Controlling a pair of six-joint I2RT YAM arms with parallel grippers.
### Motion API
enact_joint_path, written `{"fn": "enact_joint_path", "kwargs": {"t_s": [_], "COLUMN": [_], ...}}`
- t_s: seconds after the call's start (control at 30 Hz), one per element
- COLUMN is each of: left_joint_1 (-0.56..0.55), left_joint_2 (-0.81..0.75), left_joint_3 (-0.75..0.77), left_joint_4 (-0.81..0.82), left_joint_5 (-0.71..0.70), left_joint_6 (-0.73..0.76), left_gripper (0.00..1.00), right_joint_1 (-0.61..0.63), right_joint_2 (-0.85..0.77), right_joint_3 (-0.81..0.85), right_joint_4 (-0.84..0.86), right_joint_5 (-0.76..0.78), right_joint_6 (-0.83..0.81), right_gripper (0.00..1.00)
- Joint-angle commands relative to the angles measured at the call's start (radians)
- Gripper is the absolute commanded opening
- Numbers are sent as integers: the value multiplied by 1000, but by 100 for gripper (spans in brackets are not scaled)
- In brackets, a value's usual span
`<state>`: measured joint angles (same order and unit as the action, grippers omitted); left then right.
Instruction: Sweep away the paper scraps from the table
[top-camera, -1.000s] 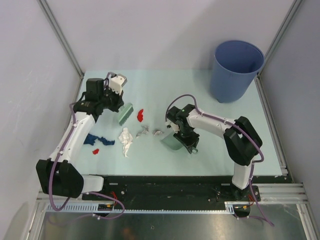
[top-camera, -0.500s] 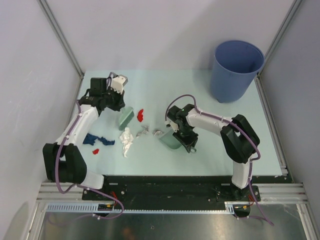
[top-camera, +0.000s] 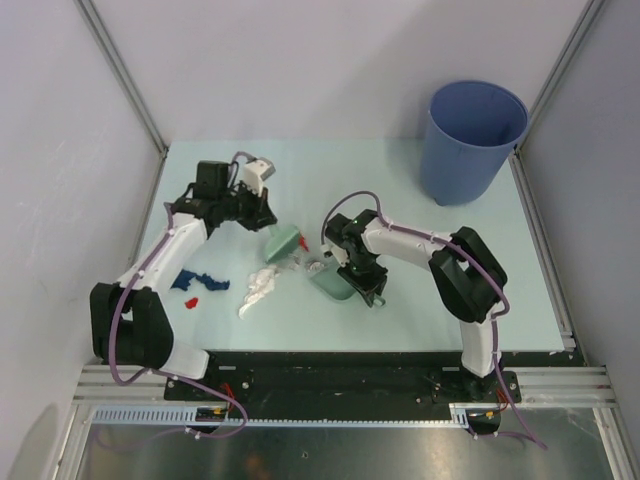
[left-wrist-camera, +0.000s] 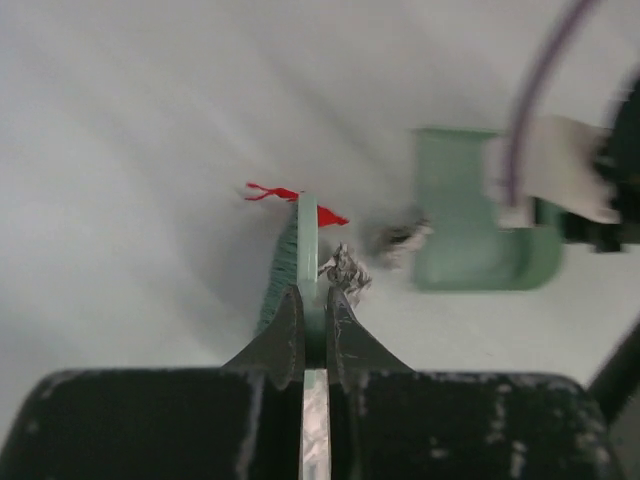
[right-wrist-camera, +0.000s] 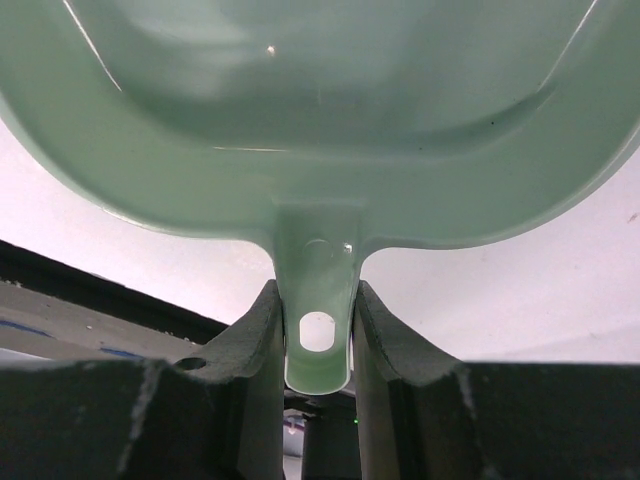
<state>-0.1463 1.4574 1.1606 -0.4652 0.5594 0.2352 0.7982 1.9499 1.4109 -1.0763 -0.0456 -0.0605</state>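
A: Where do the paper scraps (top-camera: 262, 280) lie, starting from the front rail?

B: Nearest the bases, on the left of the table (top-camera: 440, 310), a small red bit (top-camera: 191, 301) sits just beside a dark blue scrap (top-camera: 197, 279). To their right lies a white wad (top-camera: 255, 292), well apart from the dustpan (top-camera: 330, 285).

A: And the pan itself?

B: The right gripper (right-wrist-camera: 317, 335) has its fingers clamped on the pan's handle tab, and the pan's mouth is turned toward the hand brush (top-camera: 283, 241). Grey wads (left-wrist-camera: 345, 268) lie between the two, one right against the brush and one near the pan's lip. A red shred (left-wrist-camera: 325, 215) pokes out at the brush's far end.

A: What about the left gripper (left-wrist-camera: 312, 325)?

B: It is closed tight on the thin back of the brush, with the bristles down toward the table.

A: How will the scraps behave?

B: My guess is very light, soft and crumpled. They should slide easily on the smooth top, but a quick stroke could flick them aside or past the pan. The loose white wad may drag and unfold. They look too small and flimsy to pinch. I would not grip them at all, but push them with the bristles from the side away from the pan.

A: Anything farther back?

B: The blue bucket (top-camera: 475, 140) stands at the far right corner, well apart from everything else. I cannot tell whether any scraps are inside it.
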Motion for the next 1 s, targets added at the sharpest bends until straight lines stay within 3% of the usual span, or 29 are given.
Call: {"fn": "enact_joint_path", "kwargs": {"t_s": [0.0, 0.23, 0.4, 0.97], "left_joint_1": [-128, -137, -116, 74], "left_joint_2": [-46, -63, -106, -201], "left_joint_3": [-38, 8, 42, 114], "left_joint_4": [-46, -58, -64, -112], "left_joint_5": [184, 238, 64, -22], "left_joint_6": [-33, -57, -11, 30], "left_gripper": [0, 0, 0, 0], "right_joint_1": [27, 32, 32, 13], "right_joint_2": [67, 52, 6, -183], "right_joint_3": [92, 108, 60, 28], "right_joint_4": [21, 64, 61, -33], "right_joint_5": [-46, -83, -71, 111], "right_joint_6": [-4, 7, 13, 56], "right_gripper": [0, 0, 0, 0]}}
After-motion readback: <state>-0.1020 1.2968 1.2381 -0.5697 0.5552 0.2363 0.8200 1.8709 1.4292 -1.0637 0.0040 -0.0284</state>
